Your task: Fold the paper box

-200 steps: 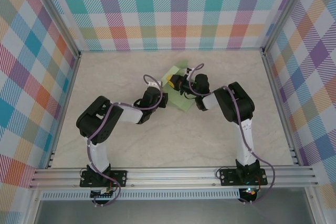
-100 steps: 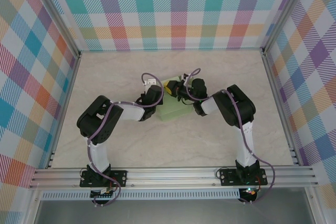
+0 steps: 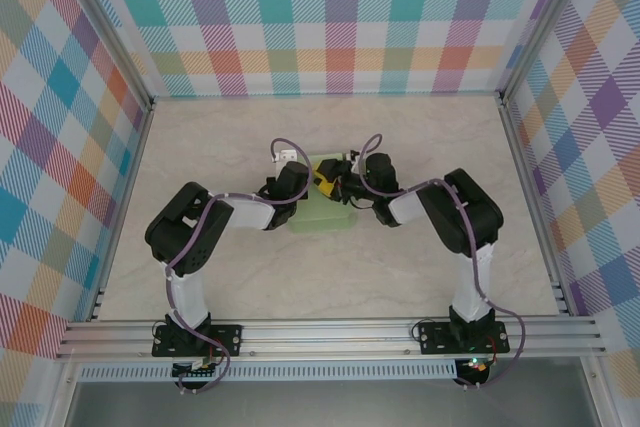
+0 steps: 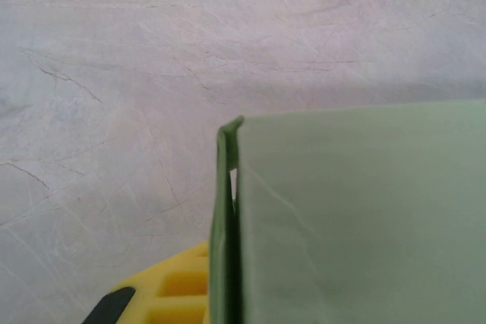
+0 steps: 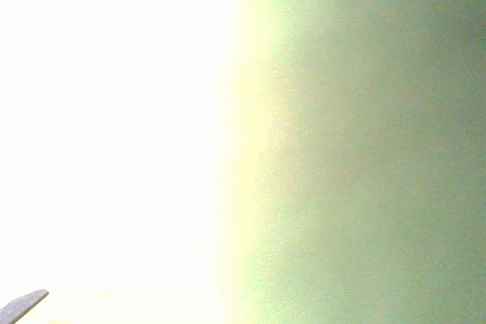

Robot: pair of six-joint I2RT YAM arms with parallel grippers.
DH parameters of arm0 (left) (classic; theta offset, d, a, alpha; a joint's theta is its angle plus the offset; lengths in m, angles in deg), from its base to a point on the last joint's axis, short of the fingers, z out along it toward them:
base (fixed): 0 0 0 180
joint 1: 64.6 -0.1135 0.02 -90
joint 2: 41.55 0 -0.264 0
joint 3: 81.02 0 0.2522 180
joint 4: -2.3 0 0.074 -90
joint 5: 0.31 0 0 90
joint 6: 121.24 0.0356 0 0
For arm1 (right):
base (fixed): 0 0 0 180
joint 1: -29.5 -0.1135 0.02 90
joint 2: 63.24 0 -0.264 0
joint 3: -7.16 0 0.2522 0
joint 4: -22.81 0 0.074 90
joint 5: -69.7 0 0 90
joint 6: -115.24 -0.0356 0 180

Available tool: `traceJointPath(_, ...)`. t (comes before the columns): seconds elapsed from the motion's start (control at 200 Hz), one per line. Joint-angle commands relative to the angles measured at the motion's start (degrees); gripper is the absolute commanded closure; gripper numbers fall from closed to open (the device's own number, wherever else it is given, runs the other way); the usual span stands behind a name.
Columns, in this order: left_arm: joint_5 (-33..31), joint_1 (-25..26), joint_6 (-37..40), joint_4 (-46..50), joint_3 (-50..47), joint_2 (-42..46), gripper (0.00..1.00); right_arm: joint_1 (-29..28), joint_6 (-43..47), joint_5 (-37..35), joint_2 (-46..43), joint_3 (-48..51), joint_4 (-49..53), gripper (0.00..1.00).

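Note:
The paper box is pale green card lying mid-table between my two grippers. In the left wrist view its top panel is close up, with a doubled side wall standing along its left edge. My left gripper is shut on that wall: one yellow finger presses against it and the other is hidden behind the card. My right gripper, yellow-fingered, is over the box's top panel. The right wrist view is washed out, with green card on the right. A grey fingertip stands far out at the lower left, so those jaws are apart.
Pale marbled tabletop lies all round the box. Checked walls with aluminium posts close in the left, back and right. The arm bases sit on the rail along the near edge.
The box has turned from a tilted diamond to lie square and shifted slightly left. My left gripper has closed on its side wall. The right gripper's jaws have spread and its arm moved right.

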Motion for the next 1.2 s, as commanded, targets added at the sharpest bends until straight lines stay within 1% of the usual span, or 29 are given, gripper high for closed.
traceJointPath(0.0,1.1,-0.4,1.9,1.5,1.3,3.4,0.97,1.5,4.5,-0.8,-7.6,2.3,6.4,0.48)
traceJointPath(0.1,3.5,-1.2,2.7,3.6,1.7,5.3,0.97,2.9,9.5,-3.1,-16.1,4.1,16.1,0.44)
traceJointPath(0.17,6.9,-2.1,3.4,5.2,2.3,6.3,0.98,3.1,16.6,-5.5,-22.6,2.5,29.1,0.42)
traceJointPath(0.235,10.2,-3.1,4.0,7.0,2.8,7.4,0.98,3.0,23.3,-11.4,-28.8,0.5,41.2,0.40)
traceJointPath(0.325,14.7,-4.2,5.3,7.6,2.7,9.4,1.00,3.4,31.2,-19.6,-35.3,-2.3,53.0,0.38)
traceJointPath(0.365,16.6,-4.8,6.5,7.7,2.8,9.8,1.00,4.1,35.2,-21.7,-36.8,-4.9,58.3,0.38)
traceJointPath(0.41,20.4,-5.7,8.6,7.8,3.3,9.7,1.00,5.6,39.0,-22.9,-37.8,-7.4,62.9,0.38)
traceJointPath(0.495,29.0,-6.7,14.0,6.8,3.8,8.9,1.00,12.1,45.7,-15.5,-37.0,-11.7,68.4,0.38)
traceJointPath(0.545,32.7,-6.8,16.9,5.2,3.5,8.4,1.00,16.3,48.7,-11.3,-35.4,-14.5,71.9,0.38)
traceJointPath(0.625,39.2,-7.8,18.3,4.6,4.6,7.6,1.00,21.5,56.6,-5.3,-33.2,-17.6,74.3,0.38)
traceJointPath(0.67,43.5,-8.6,17.9,5.9,6.2,7.1,1.00,22.9,62.4,-4.2,-32.4,-19.1,76.4,0.38)
traceJointPath(0.74,48.2,-9.6,17.6,8.7,9.0,6.3,1.00,23.9,71.7,-2.2,-32.4,-19.0,78.4,0.38)
traceJointPath(0.78,49.9,-10.0,18.2,10.2,10.3,5.8,1.00,24.0,76.7,-1.1,-32.6,-18.2,78.9,0.38)
traceJointPath(0.84,51.8,-10.7,19.6,11.9,12.0,4.8,1.00,24.0,83.7,3.1,-33.4,-15.5,77.4,0.38)
traceJointPath(0.89,53.2,-11.4,20.1,12.3,12.7,4.2,1.00,24.0,85.4,5.3,-34.4,-12.3,73.9,0.38)
traceJointPath(0.975,56.5,-12.9,19.8,11.5,12.8,3.6,1.00,24.0,89.8,11.5,-35.5,-8.3,69.3,0.38)
traceJointPath(0.985,56.9,-13.0,19.8,11.3,12.8,3.6,1.00,23.9,91.4,12.0,-35.6,-7.8,68.9,0.38)
traceJointPath(1.195,61.0,-13.7,20.6,12.8,14.6,3.5,1.00,21.9,100.2,18.8,-35.5,-5.4,68.7,0.37)
